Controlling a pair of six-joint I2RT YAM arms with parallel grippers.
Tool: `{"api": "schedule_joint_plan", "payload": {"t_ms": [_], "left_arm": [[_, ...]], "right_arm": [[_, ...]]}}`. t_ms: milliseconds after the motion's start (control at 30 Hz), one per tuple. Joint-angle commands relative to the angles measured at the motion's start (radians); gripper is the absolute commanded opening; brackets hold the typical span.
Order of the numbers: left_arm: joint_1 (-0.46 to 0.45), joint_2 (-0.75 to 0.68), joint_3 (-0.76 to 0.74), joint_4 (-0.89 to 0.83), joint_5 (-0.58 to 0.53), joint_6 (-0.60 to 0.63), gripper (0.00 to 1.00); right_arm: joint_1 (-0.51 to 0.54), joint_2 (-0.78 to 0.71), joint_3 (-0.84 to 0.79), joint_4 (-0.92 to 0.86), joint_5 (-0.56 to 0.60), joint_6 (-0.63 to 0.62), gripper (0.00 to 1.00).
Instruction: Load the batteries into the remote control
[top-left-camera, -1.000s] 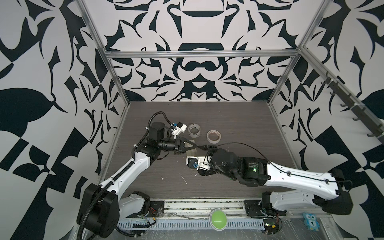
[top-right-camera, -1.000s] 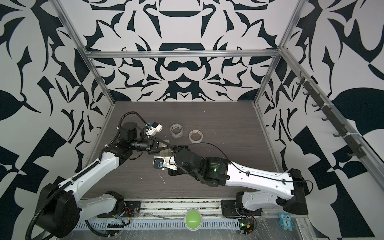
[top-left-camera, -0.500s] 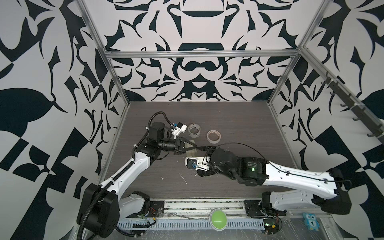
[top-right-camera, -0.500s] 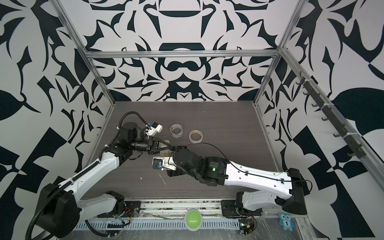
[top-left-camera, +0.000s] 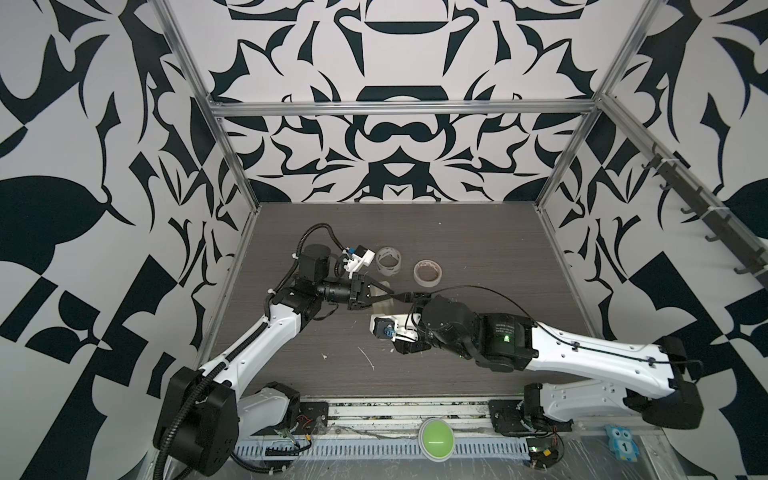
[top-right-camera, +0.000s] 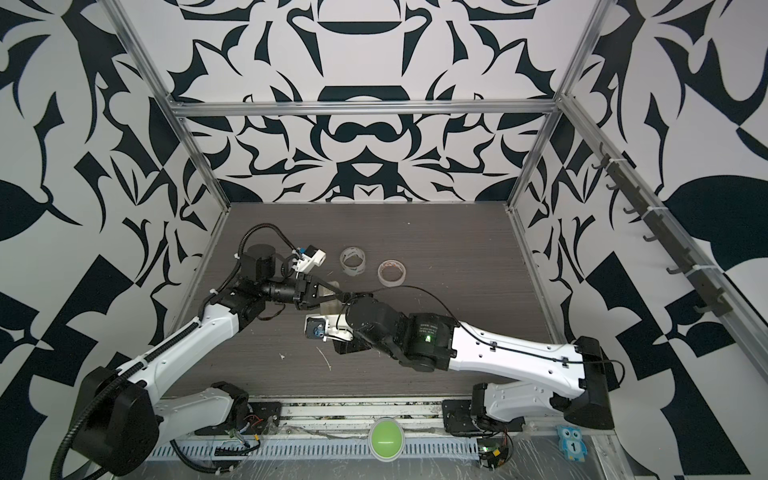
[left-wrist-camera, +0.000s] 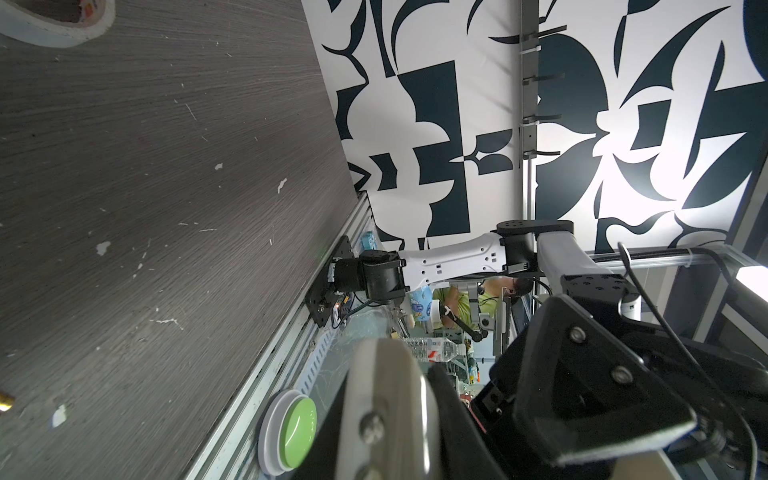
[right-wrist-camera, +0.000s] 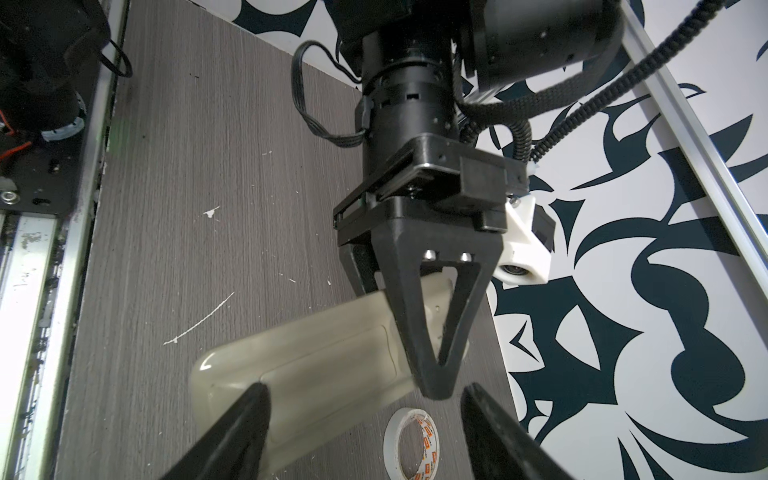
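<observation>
Two arms, and neither has visibly shifted over the last second: same pose, same finger gaps, so no progress on loading in that span. Both top views: left gripper (top-left-camera: 388, 296) (top-right-camera: 338, 296) reaches in level from the left, fingers clamped on one end of the remote control (top-left-camera: 381, 308) (top-right-camera: 330, 307), a pale slab above the dark table (top-left-camera: 478, 249), left of centre; right arm (top-left-camera: 582, 353) (top-right-camera: 519, 353) lies across from the right, its wrist just beside that grip. Clear tape roll (top-left-camera: 388, 262) and brown-cored tape roll (top-left-camera: 428, 272) sit just behind, untouched. Batteries not findable here, only white flecks (top-left-camera: 368, 358) on the table. Left wrist view: mostly table, the green button (left-wrist-camera: 295, 428) and the right arm's base; own fingers crowd the near edge, remote control not readable. A gold tip (left-wrist-camera: 5, 402) pokes in at the frame edge, lying on the table: may be a battery, can't confirm. Right wrist view, best look: left gripper (right-wrist-camera: 432, 374) pinches the remote control (right-wrist-camera: 311, 374) at one end, back face to the camera, with a rectangular panel outline that I read as the battery cover, still seated. Right gripper (right-wrist-camera: 368, 432) stands wide and empty, one finger either side of the remote control's free half; touching or not, can't tell. Judgement: this is a hold for the cover step; cover has to come off first, then the batteries need fetching, since neither gripper carries one.
</observation>
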Motion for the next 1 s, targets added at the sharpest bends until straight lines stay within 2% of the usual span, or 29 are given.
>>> {"api": "schedule_joint_plan", "payload": {"t_ms": [0,600,967], "left_arm": [[0.000,-0.004,0.012,0.015,0.026,-0.006,0.00],[0.000,-0.012,0.006,0.015,0.025,-0.005,0.00],[0.001,-0.016,0.004,0.015,0.026,-0.005,0.00]], "right_arm": [[0.005,-0.011,0.023,-0.058,-0.043,0.017,0.77],[0.006,-0.022,0.014,-0.044,-0.052,0.018,0.77],[0.005,0.043,0.031,-0.063,0.057,-0.004,0.77]]}}
